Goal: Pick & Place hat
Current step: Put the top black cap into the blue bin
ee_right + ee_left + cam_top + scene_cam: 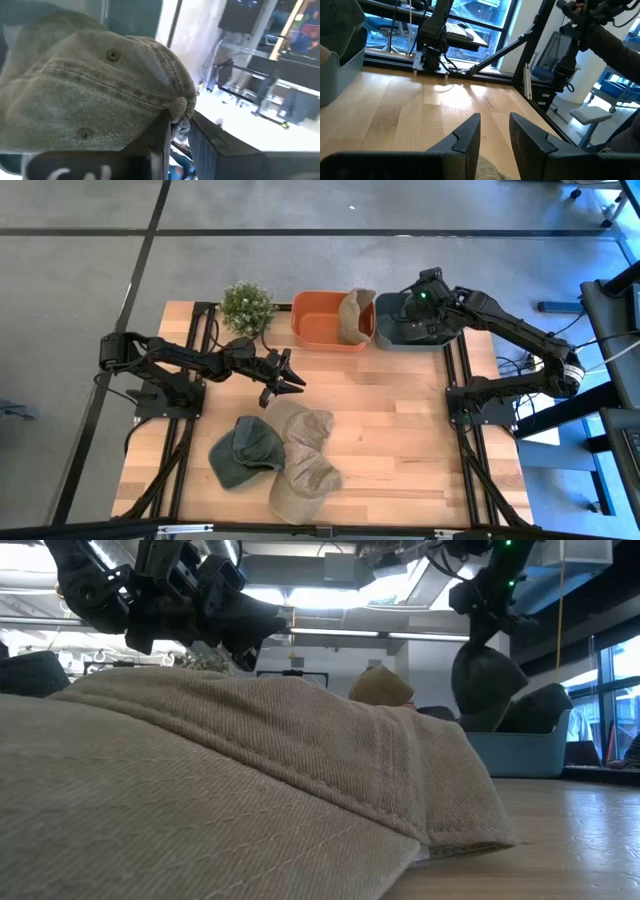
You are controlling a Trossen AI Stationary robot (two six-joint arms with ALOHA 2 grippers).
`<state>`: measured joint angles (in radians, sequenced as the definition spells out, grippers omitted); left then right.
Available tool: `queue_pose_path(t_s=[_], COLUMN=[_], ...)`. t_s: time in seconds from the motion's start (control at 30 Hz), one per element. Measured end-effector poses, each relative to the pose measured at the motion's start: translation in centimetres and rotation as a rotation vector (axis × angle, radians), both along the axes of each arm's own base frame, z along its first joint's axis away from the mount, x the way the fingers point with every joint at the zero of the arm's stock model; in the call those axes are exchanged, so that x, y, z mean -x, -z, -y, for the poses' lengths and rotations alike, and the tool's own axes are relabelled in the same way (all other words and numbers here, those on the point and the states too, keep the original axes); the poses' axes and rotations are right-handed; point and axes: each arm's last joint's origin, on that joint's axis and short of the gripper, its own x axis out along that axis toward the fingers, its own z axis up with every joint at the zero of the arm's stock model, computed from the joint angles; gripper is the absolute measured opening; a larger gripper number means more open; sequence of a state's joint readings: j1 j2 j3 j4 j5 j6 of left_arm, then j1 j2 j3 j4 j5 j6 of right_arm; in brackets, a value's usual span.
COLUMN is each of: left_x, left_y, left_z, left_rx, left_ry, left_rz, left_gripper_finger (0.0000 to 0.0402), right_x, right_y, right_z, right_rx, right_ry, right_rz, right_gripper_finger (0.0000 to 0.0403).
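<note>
My right gripper point(414, 306) point(181, 125) is shut on a dark green hat point(486, 675) and holds it over the blue-grey bin point(440, 340) point(535, 755) at the table's far right. My left gripper point(293, 378) point(495, 120) is open and hovers above the table's middle left, just beyond a cluster of three hats: a dark green hat point(245, 450) and two tan hats point(303, 426) point(305, 476), all lying flat on the wood. Another tan hat point(355, 315) leans against the right wall of the orange bin point(318, 330). My right gripper pinches the dark green hat's crown between its two fingers, close to the top button point(180, 104). It comes from above, pointing down. The hat hangs below the fingers point(478, 628), lifted clear, its lower part at about the height of the bin's rim.
A small potted plant point(247, 305) stands at the far edge, left of the orange bin. In the low view the nearest tan hat point(230, 780) fills the foreground. Bare wood point(400, 430) lies right of the hat cluster. Arm bases stand at both table sides.
</note>
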<state>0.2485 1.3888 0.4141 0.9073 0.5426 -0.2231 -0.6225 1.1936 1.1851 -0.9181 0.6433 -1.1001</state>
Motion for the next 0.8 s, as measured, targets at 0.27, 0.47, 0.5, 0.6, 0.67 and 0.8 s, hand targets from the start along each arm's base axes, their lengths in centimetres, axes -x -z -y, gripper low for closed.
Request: queue_pose_path(t_s=[0.27, 0.47, 0.5, 0.6, 0.67, 0.8], left_x=[-0.1, -0.2, -0.2, -0.2, -0.2, -0.2], left_y=[0.0, 0.1, 0.1, 0.1, 0.1, 0.1], left_z=[0.5, 1.2, 1.3, 1.4, 1.5, 1.4], left_rx=[0.002, 0.003, 0.002, 0.002, 0.002, 0.002], left_ry=[0.019, 0.046, 0.050, 0.058, 0.058, 0.058], left_rz=[-0.003, -0.010, -0.012, -0.014, -0.014, -0.014], left_gripper_finger=[0.0100, 0.0100, 0.0100, 0.0100, 0.0100, 0.0100], right_x=[0.3, 0.2, 0.1, -0.3, -0.4, -0.4], right_y=[0.6, 2.7, 2.9, 3.4, 3.6, 3.6], right_z=[1.1, 1.9, 2.1, 2.6, 2.7, 2.8], right_rx=[-0.031, -0.145, -0.147, -0.119, -0.107, -0.105], right_ry=[0.055, 0.086, 0.105, 0.175, 0.196, 0.197], right_rz=[-0.017, -0.165, -0.167, -0.142, -0.148, -0.154], right_gripper_finger=[0.0062, 0.0064, 0.0064, 0.0064, 0.0065, 0.0065])
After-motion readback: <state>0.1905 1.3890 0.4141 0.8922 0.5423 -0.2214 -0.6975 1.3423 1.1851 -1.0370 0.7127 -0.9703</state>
